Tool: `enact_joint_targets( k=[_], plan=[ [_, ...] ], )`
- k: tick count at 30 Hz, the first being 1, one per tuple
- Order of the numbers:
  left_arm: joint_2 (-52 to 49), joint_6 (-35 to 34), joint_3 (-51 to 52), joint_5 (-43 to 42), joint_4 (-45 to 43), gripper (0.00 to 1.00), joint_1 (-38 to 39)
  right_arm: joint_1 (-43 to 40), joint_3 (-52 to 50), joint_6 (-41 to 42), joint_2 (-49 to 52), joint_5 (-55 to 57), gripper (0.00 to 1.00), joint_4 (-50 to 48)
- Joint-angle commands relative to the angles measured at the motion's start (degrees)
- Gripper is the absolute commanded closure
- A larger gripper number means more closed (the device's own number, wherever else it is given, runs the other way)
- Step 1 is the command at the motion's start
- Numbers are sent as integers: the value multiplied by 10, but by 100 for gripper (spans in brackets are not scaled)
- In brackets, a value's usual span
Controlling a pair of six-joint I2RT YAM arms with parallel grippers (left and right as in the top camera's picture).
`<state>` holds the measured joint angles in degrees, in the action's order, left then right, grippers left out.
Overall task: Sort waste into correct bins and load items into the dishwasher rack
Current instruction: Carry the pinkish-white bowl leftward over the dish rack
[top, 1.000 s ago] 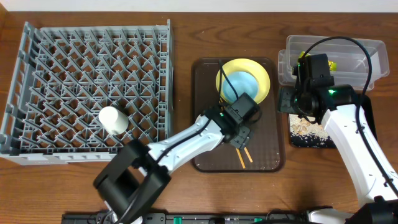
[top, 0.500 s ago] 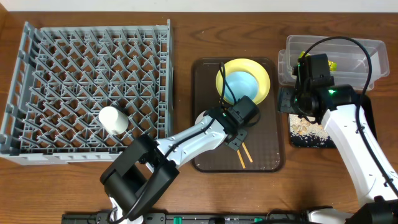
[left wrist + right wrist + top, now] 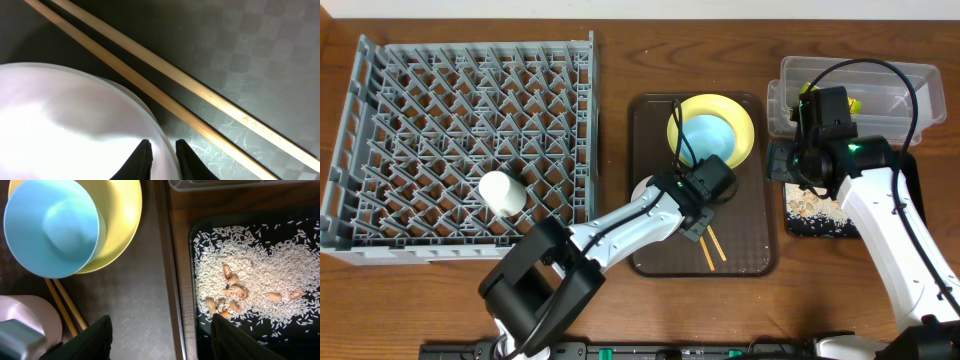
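My left gripper [image 3: 164, 155] is closing on the rim of the white bowl [image 3: 75, 120], one finger inside it and one outside. Two wooden chopsticks [image 3: 200, 95] lie just beyond on the brown tray. From overhead, the left gripper [image 3: 695, 215] covers most of the white bowl [image 3: 642, 190], with the chopsticks [image 3: 712, 248] beside it. The light blue bowl [image 3: 708, 135] sits in the yellow plate [image 3: 740, 120]. A small white cup [image 3: 503, 192] lies in the grey-blue rack [image 3: 460, 140]. My right gripper [image 3: 160, 340] hangs open and empty over the edge between the brown tray and the black tray [image 3: 200, 325] of rice scraps [image 3: 260, 275].
The brown serving tray [image 3: 750, 260] sits mid-table, holding the dishes. The clear tub [image 3: 910, 80] stands at the back right with a yellow wrapper [image 3: 855, 103] inside. The black tray [image 3: 815, 220] lies in front of it, under my right arm.
My left jaws are closing on the white bowl's rim, and the wrist has shifted a little. The right arm has not moved.
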<state>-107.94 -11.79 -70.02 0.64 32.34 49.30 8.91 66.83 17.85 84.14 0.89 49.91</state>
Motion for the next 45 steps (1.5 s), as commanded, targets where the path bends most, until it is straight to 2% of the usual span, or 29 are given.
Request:
enact_joint_targets(
  k=[1,12,17,25,28,30,34,39,45],
  plan=[
    [19,3,-8,20,2,81,0,-3,8,10,-6,1,39,1],
    [20,3,-8,20,7,94,0,-3,8,10,-6,2,39,1],
    [28,3,-9,20,14,94,0,-3,8,10,-6,2,39,1],
    [117,4,-40,12,67,94,-8,-3,8,10,-6,2,39,1],
    [168,11,-58,-15,79,94,-22,-3,8,10,-6,2,39,1],
    [203,19,-65,-51,79,94,-42,-3,8,10,-6,2,39,1],
    [265,19,-72,-151,73,94,-133,-3,8,10,-6,2,39,2],
    [289,19,-71,-397,69,94,-337,-3,8,9,-6,2,39,2],
    [232,21,-71,-657,28,94,-557,-3,8,9,-6,2,39,2]
  ],
)
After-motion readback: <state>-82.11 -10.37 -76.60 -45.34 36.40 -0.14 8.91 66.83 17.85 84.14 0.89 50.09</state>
